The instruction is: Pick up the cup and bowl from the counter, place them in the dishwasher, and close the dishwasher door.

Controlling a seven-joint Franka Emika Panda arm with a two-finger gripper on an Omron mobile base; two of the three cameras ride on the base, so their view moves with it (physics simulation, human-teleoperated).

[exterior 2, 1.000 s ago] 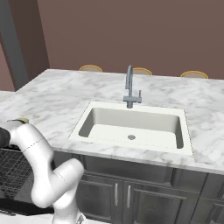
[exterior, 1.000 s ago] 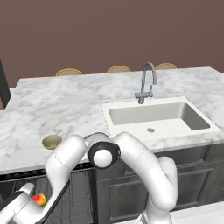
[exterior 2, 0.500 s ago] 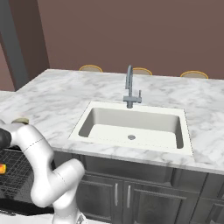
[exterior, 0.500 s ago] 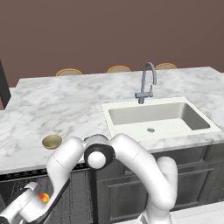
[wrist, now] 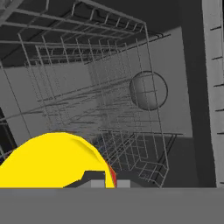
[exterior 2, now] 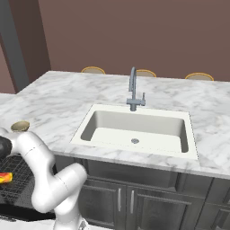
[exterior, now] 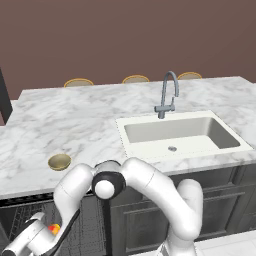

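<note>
The yellow cup (exterior: pixel 53 229) with red-orange blotches is held low in front of the open dishwasher (exterior: pixel 20 220), and my gripper (exterior: pixel 49 233) is shut on it. In the hand view the cup (wrist: pixel 52 162) fills the lower left, with the grey wire racks (wrist: pixel 109 109) just beyond it. From the right base view the cup (exterior 2: pixel 4 178) shows at the left edge over the rack (exterior 2: pixel 20 177), above the folded-down dishwasher door (exterior 2: pixel 27 212). The tan-olive bowl (exterior: pixel 59 161) stands on the marble counter (exterior: pixel 75 125) near its front edge, also visible as the bowl (exterior 2: pixel 20 126).
The cream sink (exterior: pixel 175 132) with its grey tap (exterior: pixel 167 95) is set into the counter to the right. Dark panelled cabinets (exterior: pixel 225 210) run under the sink. Three round tan stool tops (exterior: pixel 78 83) stand behind the counter. My white arm (exterior: pixel 145 185) bends down over the counter's front edge.
The arm has sunk lower along the counter front, and the hand has carried the cup a little further in over the dishwasher rack. The bowl has not moved.
</note>
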